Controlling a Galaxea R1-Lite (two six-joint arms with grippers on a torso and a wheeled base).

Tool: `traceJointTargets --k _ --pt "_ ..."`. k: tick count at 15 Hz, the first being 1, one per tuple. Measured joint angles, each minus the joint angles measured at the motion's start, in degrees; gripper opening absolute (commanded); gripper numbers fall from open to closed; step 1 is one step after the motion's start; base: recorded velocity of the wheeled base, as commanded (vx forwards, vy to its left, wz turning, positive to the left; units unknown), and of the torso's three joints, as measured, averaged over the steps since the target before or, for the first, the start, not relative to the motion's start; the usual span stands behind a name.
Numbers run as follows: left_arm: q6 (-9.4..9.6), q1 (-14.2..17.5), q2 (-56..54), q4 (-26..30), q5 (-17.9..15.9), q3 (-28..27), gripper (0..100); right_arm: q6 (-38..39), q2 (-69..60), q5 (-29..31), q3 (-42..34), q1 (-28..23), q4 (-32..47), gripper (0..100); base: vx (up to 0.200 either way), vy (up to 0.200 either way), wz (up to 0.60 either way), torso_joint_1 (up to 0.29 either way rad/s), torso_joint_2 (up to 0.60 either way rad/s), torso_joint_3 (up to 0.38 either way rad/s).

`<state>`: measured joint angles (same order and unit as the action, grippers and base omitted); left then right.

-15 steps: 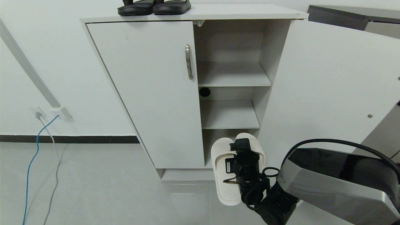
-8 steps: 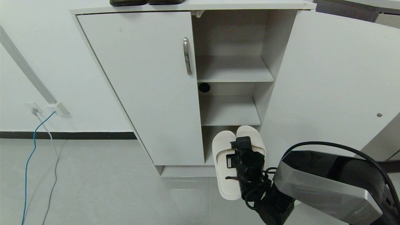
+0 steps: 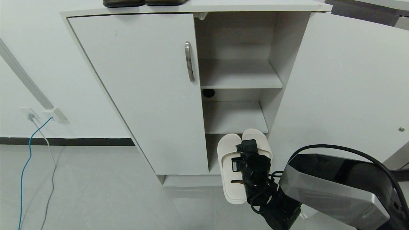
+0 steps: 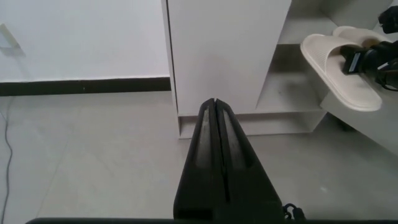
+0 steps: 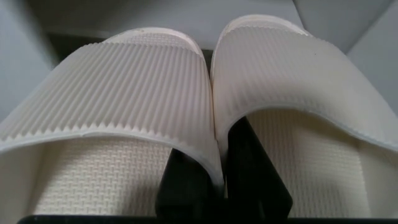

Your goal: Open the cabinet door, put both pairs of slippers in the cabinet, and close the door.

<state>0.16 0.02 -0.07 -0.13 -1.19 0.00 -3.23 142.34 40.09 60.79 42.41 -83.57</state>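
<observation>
My right gripper (image 3: 245, 150) is shut on the pair of white slippers (image 3: 230, 169), pinching their two inner strap edges together (image 5: 214, 149). The pair hangs in front of the white cabinet's (image 3: 134, 95) bottom compartment, toes towards the opening, seen also from the left wrist as white slippers (image 4: 339, 68). The right door (image 3: 345, 83) stands open, the left door with its metal handle (image 3: 189, 61) is closed. A pair of black slippers (image 3: 143, 2) lies on the cabinet top. My left gripper (image 4: 214, 109) is shut with nothing in it, low over the floor before the cabinet's left door.
Two bare shelves (image 3: 238, 76) sit above the bottom compartment. A blue cable and a grey cable (image 3: 28, 159) run from wall sockets (image 3: 41, 115) down to the tiled floor on the left. A dark skirting strip (image 3: 64, 141) runs along the wall.
The head camera has shifted, so the cabinet sits lower-left in the picture and its top edge is cropped. The right gripper with the white slippers has edged slightly towards the bottom compartment.
</observation>
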Motion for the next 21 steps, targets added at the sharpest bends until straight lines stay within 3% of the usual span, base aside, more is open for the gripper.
traceJointTargets --k 4,13,17,21 --pt "-0.02 0.07 0.0 -0.05 -0.04 0.0 0 0.0 0.05 -0.02 -0.07 0.09 -0.07 0 0.2 0.0 0.0 0.002 0.0 0.004" --pt "-0.06 0.05 0.0 -0.02 -0.02 0.0 0 0.34 0.06 -0.52 1.08 -0.99 0.9 0 0.0 0.0 0.0 0.0 0.0 0.0" --pt "-0.06 0.02 0.0 0.0 -0.02 0.0 0 1.23 0.16 -3.28 7.28 -2.47 7.83 0 0.0 0.0 0.0 0.0 0.0 0.0" --pt "0.16 0.05 0.0 -0.02 -0.04 0.0 0 4.73 0.66 -5.67 16.54 -3.91 20.89 0 0.0 0.0 0.0 0.0 0.0 0.0"
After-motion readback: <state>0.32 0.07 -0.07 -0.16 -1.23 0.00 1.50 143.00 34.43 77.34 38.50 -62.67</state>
